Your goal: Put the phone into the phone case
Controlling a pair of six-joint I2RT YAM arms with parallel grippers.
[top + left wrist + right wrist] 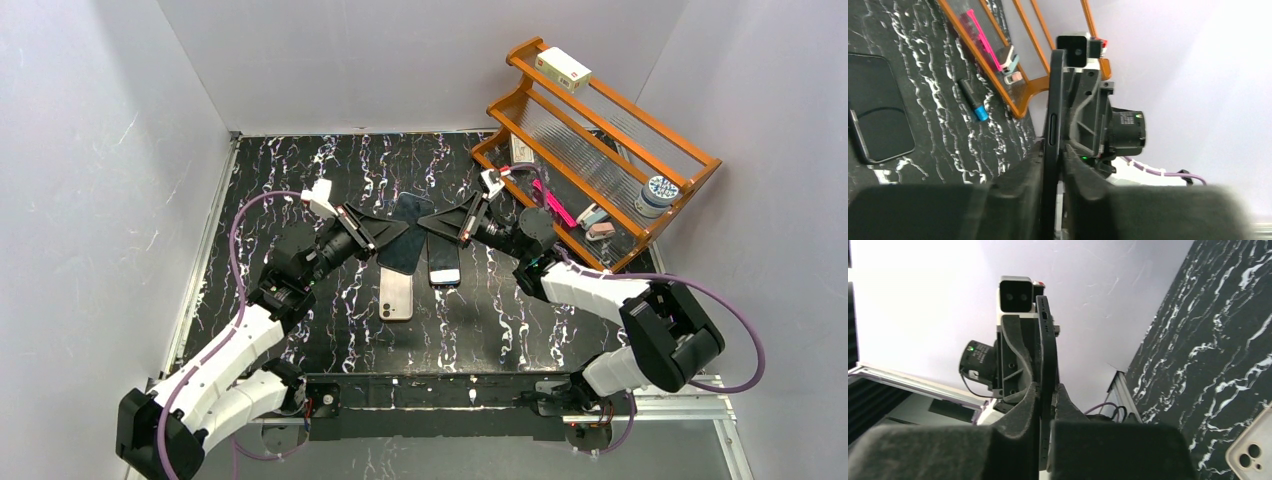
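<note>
Top external: left end effector (pixel 396 232), right end effector (pixel 423 225) pinch flat black slab (pixel 405 256).

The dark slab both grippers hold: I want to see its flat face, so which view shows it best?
Top external: the dark slab shows its broad face there, spanning between the left gripper and the right gripper. Both wrist views show it only edge-on, a thin strip pinched in their own jaws.
</note>
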